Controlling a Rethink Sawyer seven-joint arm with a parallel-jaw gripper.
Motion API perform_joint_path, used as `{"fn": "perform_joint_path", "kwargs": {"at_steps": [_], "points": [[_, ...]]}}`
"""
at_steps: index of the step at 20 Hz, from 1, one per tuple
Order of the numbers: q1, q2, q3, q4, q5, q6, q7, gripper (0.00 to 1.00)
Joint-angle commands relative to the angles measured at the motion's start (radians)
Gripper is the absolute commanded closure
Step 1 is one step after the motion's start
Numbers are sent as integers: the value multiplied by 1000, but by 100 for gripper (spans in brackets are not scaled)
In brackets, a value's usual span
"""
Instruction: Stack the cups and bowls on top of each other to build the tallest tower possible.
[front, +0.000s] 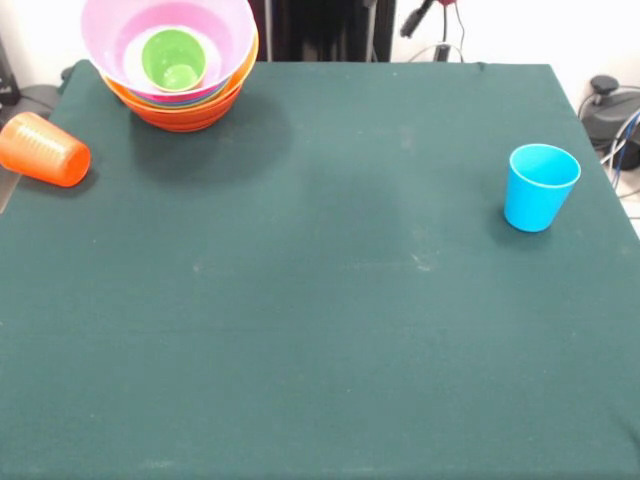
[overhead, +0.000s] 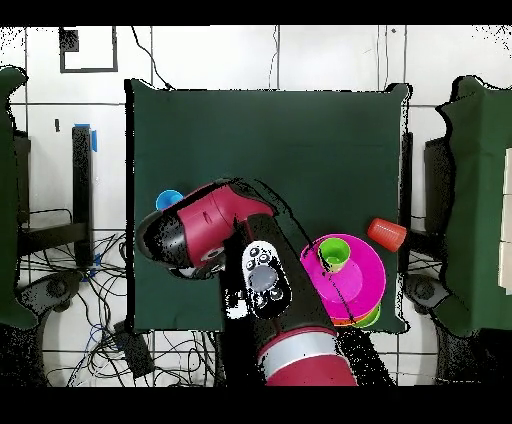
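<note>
A green-covered desk (front: 320, 300) carries a scattered set of bright plastic ware. At its far left corner in the front view sits the tower (front: 178, 70) — nested bowls with a large pink bowl (front: 120, 35) uppermost, orange and red-orange rims showing beneath it, and a small lime green cup or bowl (front: 174, 58) resting mouth-up inside; which of the two it is cannot be told. The bowls sit one inside another, so the pile stays low and wide, a steady base rather than a tall one. An orange cup (front: 42, 149) lies on its side at the desk's left edge, just beside the tower but apart from it; being tipped over, it would likely need righting or a sideways grasp. A light blue cup (front: 541, 186) stands upright near the right edge, well apart from the rest, its open mouth easy to reach from above. In the overhead view the red and black arm (overhead: 215, 225) bends over the desk's near edge, hiding part of the blue cup. The fingers are not visible in either view, so whether they are apart or together cannot be told.
</note>
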Motion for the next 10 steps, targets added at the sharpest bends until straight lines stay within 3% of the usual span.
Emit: {"fn": "perform_joint_path", "kwargs": {"at_steps": [1, 5, 10], "points": [[79, 85, 27, -16, 74, -88, 59, 0], [137, 131, 31, -86, 121, -57, 76, 0], [191, 170, -4, -125, 141, -180, 138, 0]]}}
